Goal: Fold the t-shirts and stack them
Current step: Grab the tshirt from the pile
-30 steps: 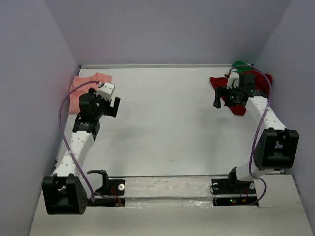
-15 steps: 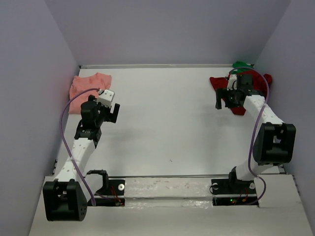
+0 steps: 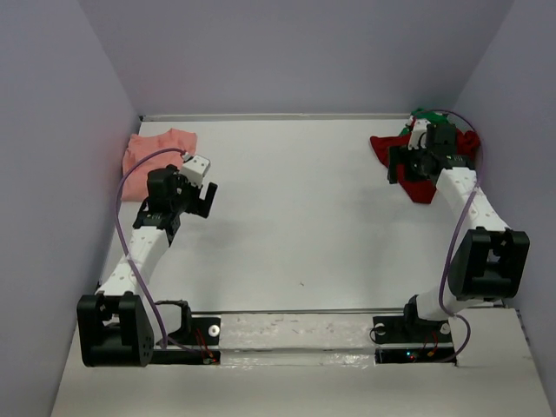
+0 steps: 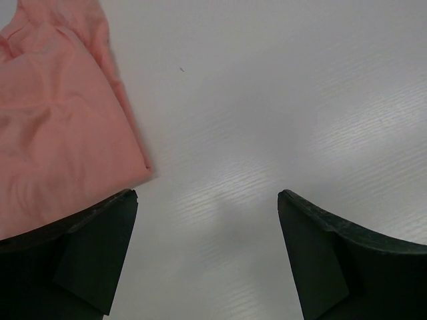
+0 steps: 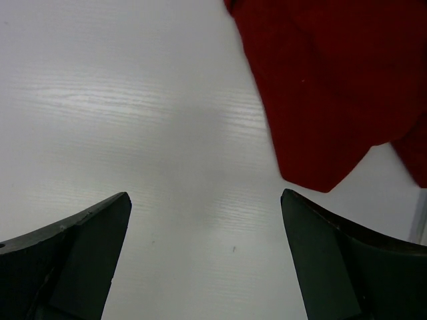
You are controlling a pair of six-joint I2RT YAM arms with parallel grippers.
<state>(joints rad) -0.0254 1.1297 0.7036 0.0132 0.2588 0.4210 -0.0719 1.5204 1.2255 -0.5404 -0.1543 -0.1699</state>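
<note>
A salmon-pink t-shirt [image 3: 156,152] lies folded at the far left of the white table; in the left wrist view its corner [image 4: 60,133] fills the upper left. My left gripper [image 3: 205,196] [image 4: 207,197] hangs open just right of it, with only bare table between the fingers. A dark red t-shirt [image 3: 423,188] [image 5: 320,80] lies crumpled at the far right, with a bit of a bright green t-shirt [image 3: 419,114] showing behind it. My right gripper [image 3: 400,167] [image 5: 205,197] is open at the red shirt's left edge and holds nothing.
Lilac walls close in the table on the left [image 3: 61,174], the back and the right [image 3: 521,130]. Purple cables [image 3: 117,208] loop off both arms. The arm bases sit on a strip at the near edge [image 3: 295,334].
The left gripper has drifted slightly right and nearer, away from the pink shirt. The right gripper has moved a little right and farther back, onto the red shirt's edge. Both stayed open.
</note>
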